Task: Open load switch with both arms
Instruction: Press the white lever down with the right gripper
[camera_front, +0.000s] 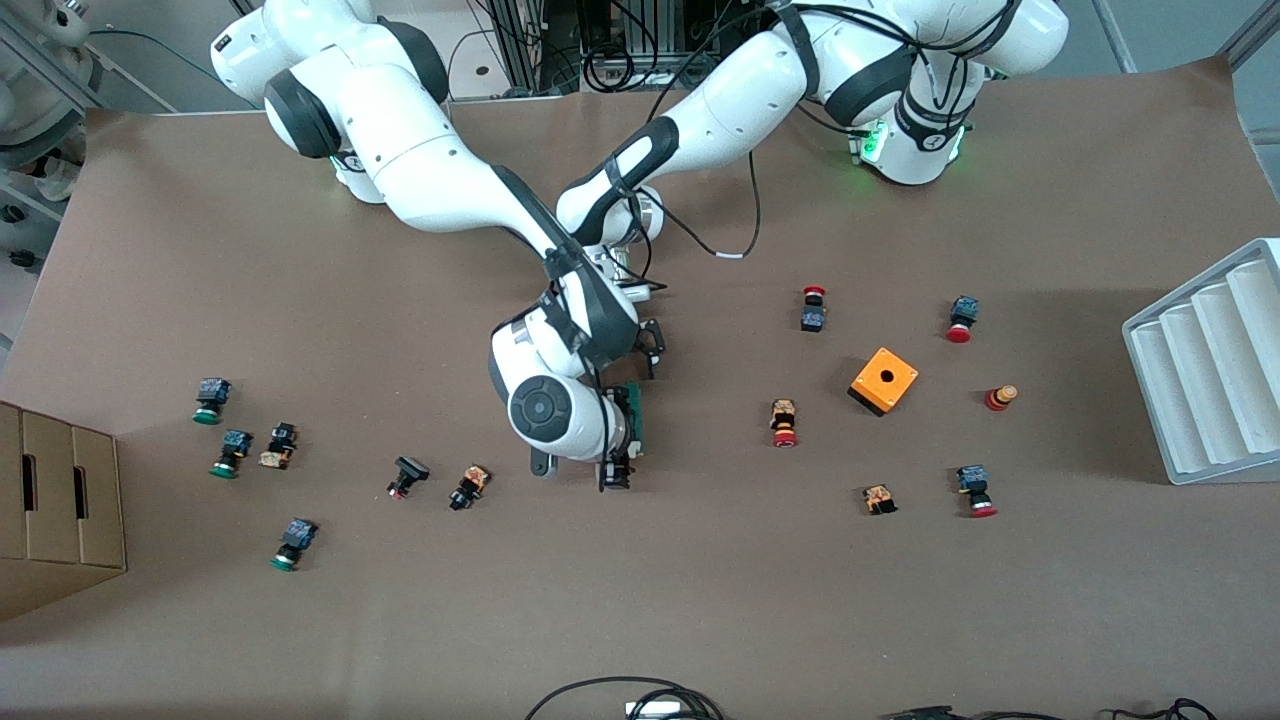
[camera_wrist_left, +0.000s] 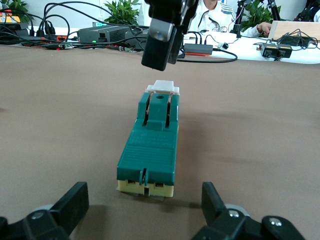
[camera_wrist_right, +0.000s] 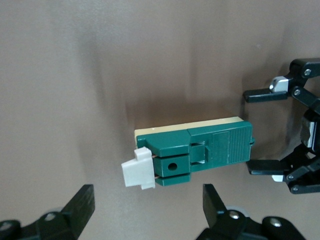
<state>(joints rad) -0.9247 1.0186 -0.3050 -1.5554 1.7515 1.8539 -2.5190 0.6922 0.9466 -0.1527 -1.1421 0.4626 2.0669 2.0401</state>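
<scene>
Brown paper covers your whole table (camera_front: 700, 600), cables trailing along the edge nearest the front camera and a cluttered bench with plants showing past it in the left wrist view. Your right gripper (camera_wrist_right: 147, 212) hangs over the white-block end of the load switch (camera_wrist_right: 195, 152), fingers spread wide, nothing between them. Your left gripper (camera_wrist_left: 142, 210) sits low at the switch's other end, the one toward the arm bases, jaws equally wide, straddling that end without touching it.

The load switch (camera_front: 634, 415) lies flat near the middle of the table, mostly hidden under the right wrist in the front view. The white sliding block (camera_wrist_left: 163, 88) looks seated at its end, so by my reading nothing is opened yet: both arms are lined up, and the clamping and the pull are still ahead of you.

Push-buttons and the orange cube (camera_front: 883, 380) lie scattered toward both ends. No brand, label or readable writing shows on the switch
</scene>
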